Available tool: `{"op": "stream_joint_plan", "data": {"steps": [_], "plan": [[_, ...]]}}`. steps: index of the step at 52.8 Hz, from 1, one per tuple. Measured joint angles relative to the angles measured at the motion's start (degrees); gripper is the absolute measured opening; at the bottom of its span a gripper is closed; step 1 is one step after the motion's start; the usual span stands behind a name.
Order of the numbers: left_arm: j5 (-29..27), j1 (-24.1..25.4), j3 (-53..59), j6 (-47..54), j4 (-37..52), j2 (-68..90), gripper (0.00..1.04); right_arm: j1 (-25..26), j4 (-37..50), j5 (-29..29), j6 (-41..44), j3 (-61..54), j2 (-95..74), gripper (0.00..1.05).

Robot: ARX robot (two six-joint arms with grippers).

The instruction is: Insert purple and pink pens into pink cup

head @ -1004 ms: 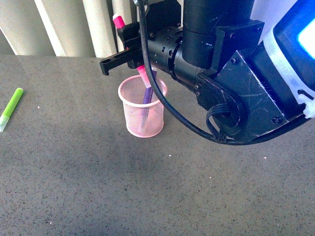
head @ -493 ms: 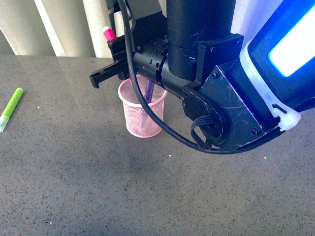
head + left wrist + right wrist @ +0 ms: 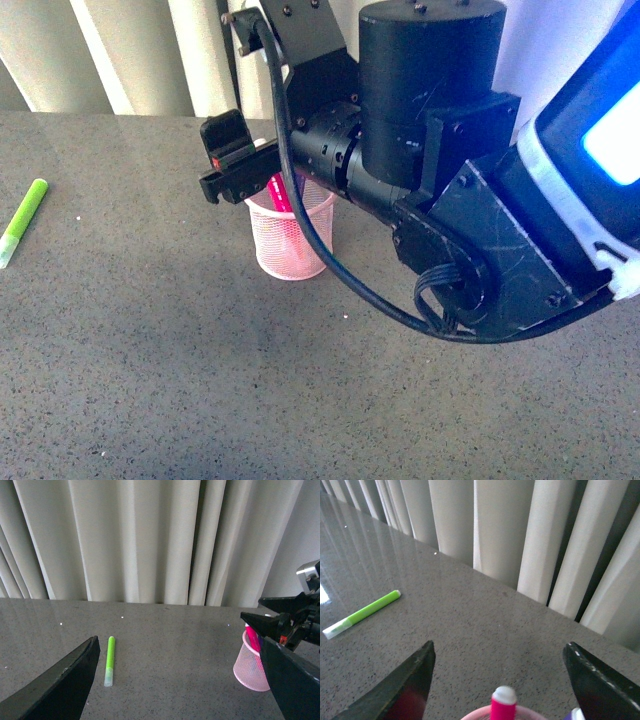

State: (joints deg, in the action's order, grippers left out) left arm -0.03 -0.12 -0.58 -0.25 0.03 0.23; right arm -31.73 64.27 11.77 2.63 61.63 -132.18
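Both pens (image 3: 279,192) upright inside pink cup (image 3: 290,250).

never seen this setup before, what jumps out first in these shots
The big black right arm fills most of the front view, its open right gripper just above the pink cup at the far side of the grey table. The pink pen stands inside the cup. A lime-green marker pen lies alone far off to the left.
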Motion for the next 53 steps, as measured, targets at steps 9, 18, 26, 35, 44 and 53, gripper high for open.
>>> {"op": "stream_joint_plan", "data": {"steps": [9, 18, 26, 35, 44, 53], "plan": [[0.0, 0.0, 0.0, 0.0, 0.0, 0.0, 0.98, 1.68, -3.78, -3.52, -0.7, -0.46, 5.7, 0.99], [0.0, 0.0, 0.0, 0.0, 0.0, 0.0, 0.98, 4.28, -11.61, -13.6, -3.15, -2.82, 14.25, 0.98], [0.0, 0.0, 0.0, 0.0, 0.0, 0.0, 0.98, 8.33, -23.06, -21.88, -7.26, -8.63, 24.5, 0.98], [0.09, 0.0, 0.0, 0.02, 0.0, -0.02, 0.98, 10.23, -23.52, -22.18, -7.21, -11.76, 29.94, 0.98], [0.02, 0.0, 0.0, 0.0, 0.0, 0.0, 0.98, 9.94, -10.84, -30.38, -4.55, -16.85, 29.75, 0.84], [-0.02, 0.0, 0.0, 0.0, 0.0, -0.02, 0.98, 14.1, -1.77, -28.3, -2.89, -29.4, 37.27, 0.55]]}}
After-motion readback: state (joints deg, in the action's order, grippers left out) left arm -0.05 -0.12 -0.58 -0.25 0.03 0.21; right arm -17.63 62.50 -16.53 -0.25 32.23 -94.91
